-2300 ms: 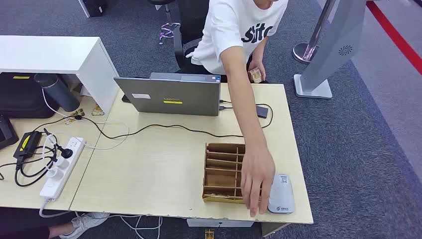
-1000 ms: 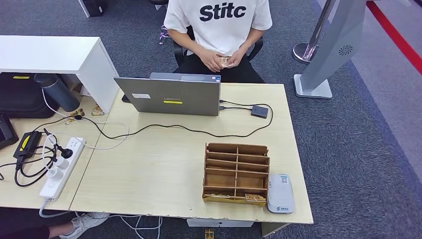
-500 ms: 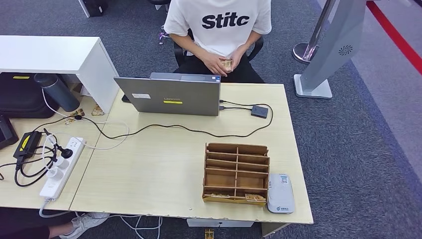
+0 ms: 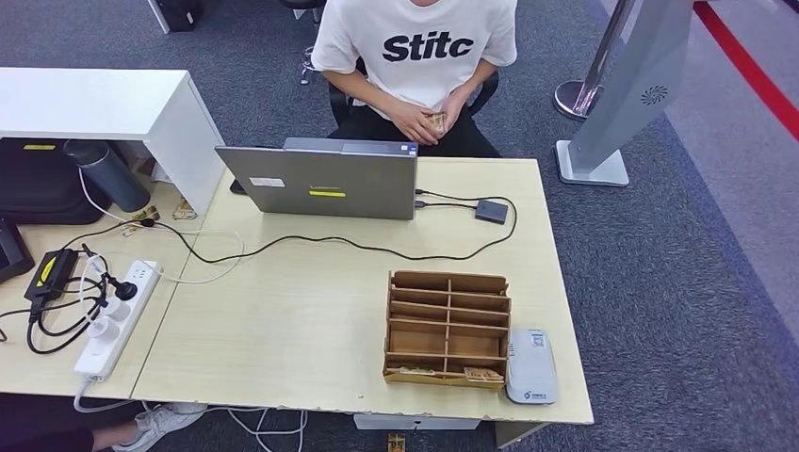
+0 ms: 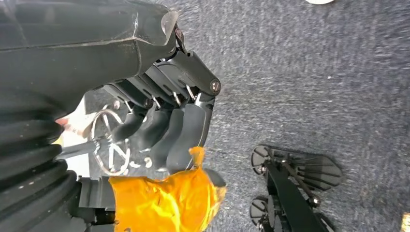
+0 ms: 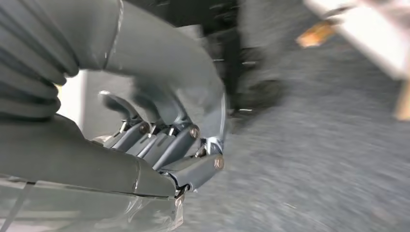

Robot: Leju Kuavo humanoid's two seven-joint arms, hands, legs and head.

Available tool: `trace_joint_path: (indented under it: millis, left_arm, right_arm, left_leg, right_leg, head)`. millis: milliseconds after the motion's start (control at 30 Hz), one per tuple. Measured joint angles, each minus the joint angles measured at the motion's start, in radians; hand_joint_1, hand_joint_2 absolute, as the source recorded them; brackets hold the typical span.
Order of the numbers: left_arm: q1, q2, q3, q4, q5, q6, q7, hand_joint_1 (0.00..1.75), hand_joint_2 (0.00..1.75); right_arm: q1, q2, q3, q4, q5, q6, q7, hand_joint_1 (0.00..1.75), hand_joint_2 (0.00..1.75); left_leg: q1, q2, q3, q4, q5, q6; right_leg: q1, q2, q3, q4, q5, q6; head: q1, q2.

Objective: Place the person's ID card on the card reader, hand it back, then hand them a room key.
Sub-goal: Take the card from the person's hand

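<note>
Head view of a pale wooden desk [image 4: 283,320]: wooden compartment rack [image 4: 447,330] near the front right corner, with small cards [image 4: 483,374] in its front row, and grey card reader [image 4: 531,365] just beside it on the right, nothing lying on top. Beyond the far edge, behind an open laptop [image 4: 320,179], seated person in a white shirt [image 4: 415,47] holding the ID card [image 4: 433,121] in both hands at the lap. Left hand [image 5: 164,135] and right hand [image 6: 164,140] over grey carpet, fingers curled inward, empty as far as can be seen.
</note>
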Motion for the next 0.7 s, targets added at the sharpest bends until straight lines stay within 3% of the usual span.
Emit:
trace_joint_path:
  millis: [167,700]
  left_arm:
    - [0.008,-0.006,0.075,0.0,-0.032,-0.007,0.036,0.0,1.75]
    - [0.06,-0.026,0.386,-0.052,-0.417,-0.036,0.076,0.0,1.75]
  right_arm:
    - [0.015,0.035,0.057,-0.014,0.04,-0.014,0.007,0.0,1.75]
    - [0.065,0.054,0.344,-0.056,-0.123,-0.074,-0.01,0.0,1.75]
  left_leg:
    - [0.0,0.0,0.0,0.0,0.0,0.0]
    - [-0.001,0.0,0.0,0.0,-0.002,0.002]
  right_leg:
    - [0.0,0.0,0.0,0.0,-0.001,0.0]
    - [-0.001,0.0,0.0,0.0,-0.002,0.0]
  head:
    - [0.0,0.0]
    - [0.0,0.0]
